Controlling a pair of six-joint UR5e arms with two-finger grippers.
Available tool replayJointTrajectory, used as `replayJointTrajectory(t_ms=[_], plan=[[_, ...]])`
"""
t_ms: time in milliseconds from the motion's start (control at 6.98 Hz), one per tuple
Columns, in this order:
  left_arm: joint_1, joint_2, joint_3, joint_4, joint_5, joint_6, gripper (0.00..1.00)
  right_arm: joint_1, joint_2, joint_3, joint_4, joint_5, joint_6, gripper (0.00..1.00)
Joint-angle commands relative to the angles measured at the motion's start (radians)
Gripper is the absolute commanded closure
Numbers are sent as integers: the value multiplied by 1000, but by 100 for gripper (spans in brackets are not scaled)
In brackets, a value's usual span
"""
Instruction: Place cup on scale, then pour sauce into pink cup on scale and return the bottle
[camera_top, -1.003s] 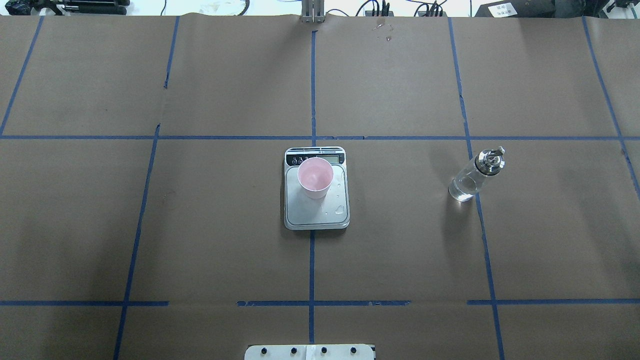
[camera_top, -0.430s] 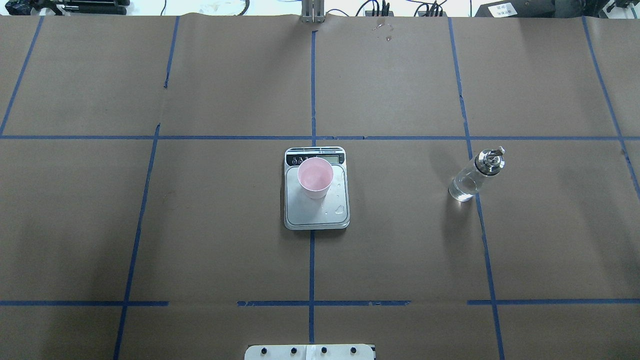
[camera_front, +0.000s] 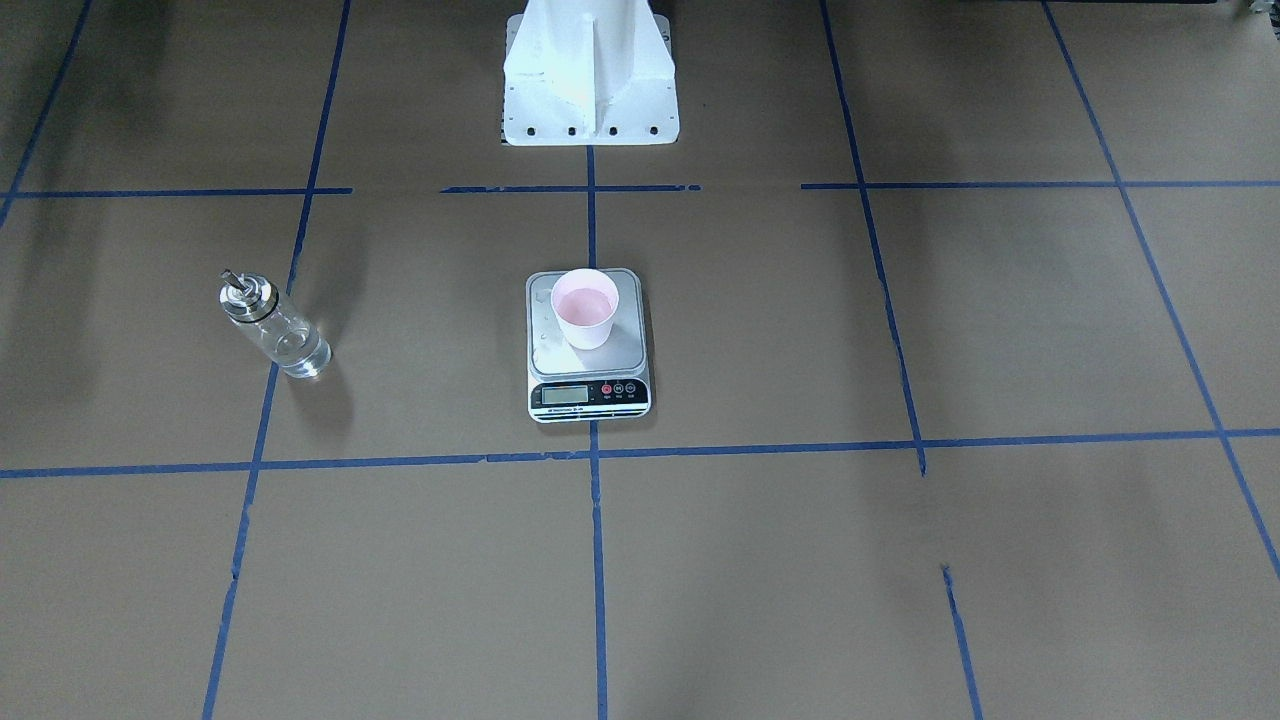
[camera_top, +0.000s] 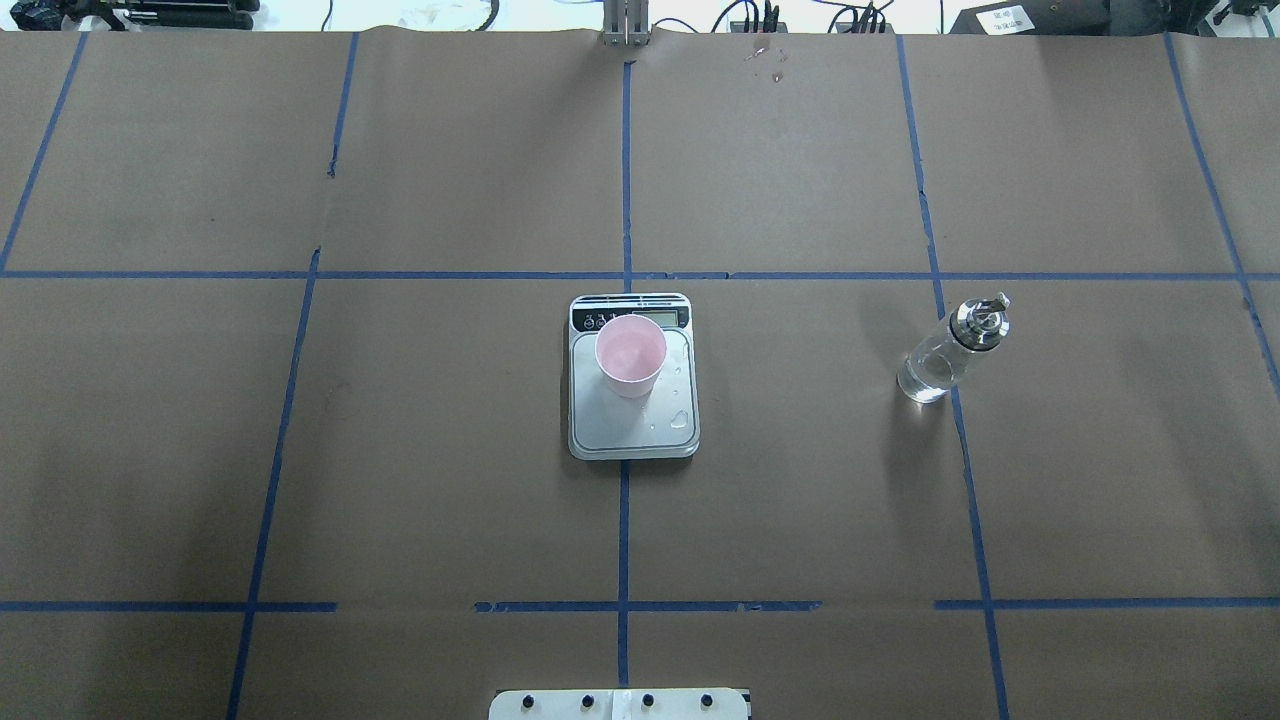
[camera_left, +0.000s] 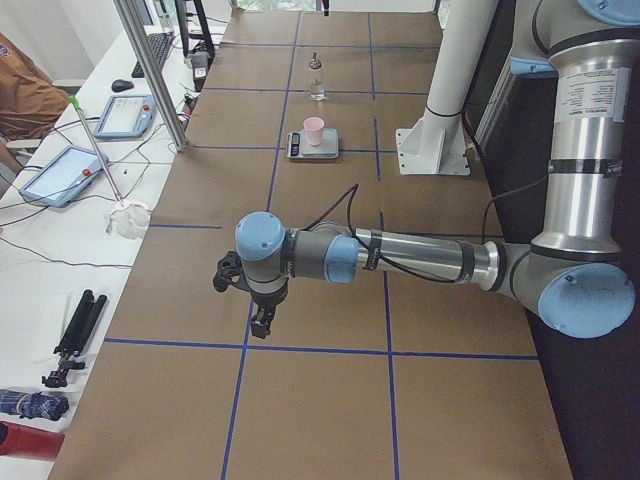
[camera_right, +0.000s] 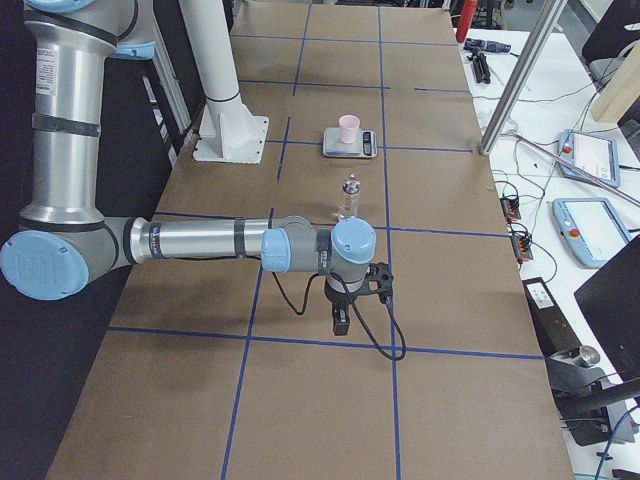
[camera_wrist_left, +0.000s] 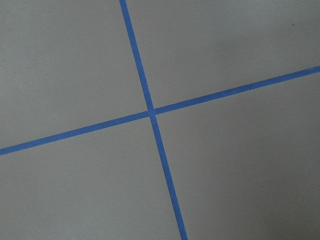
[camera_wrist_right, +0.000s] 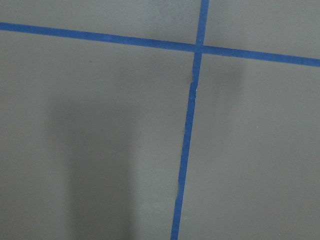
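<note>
The pale pink cup (camera_top: 630, 352) stands upright on the far half of the silver scale (camera_top: 633, 428) at the table's middle, and a few clear drops lie on the platform. The clear glass bottle (camera_top: 945, 355) with its metal spout stands upright on my right side, apart from both; clear sauce (camera_top: 922, 382) fills its lower part. My left gripper (camera_left: 262, 322) hangs over bare paper at the table's left end, far from the scale; it is open. My right gripper (camera_right: 340, 322) hangs a little short of the bottle (camera_right: 349, 198); it is open.
Brown paper with a blue tape grid covers the table. The white robot pedestal (camera_front: 590, 70) stands behind the scale. Side benches hold tablets (camera_right: 590, 225), cables and a metal post (camera_left: 150, 70). A person's sleeve (camera_left: 20, 95) shows at the far bench.
</note>
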Motion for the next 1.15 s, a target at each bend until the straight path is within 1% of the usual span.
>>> replayJointTrajectory(t_ms=[0, 1003], plan=[[0, 14, -5, -3, -1, -173, 0, 0, 0, 0, -1, 0, 0, 0], [0, 17, -16, -3, 4, -185, 0, 2, -5, 12, 8, 12, 2, 0]])
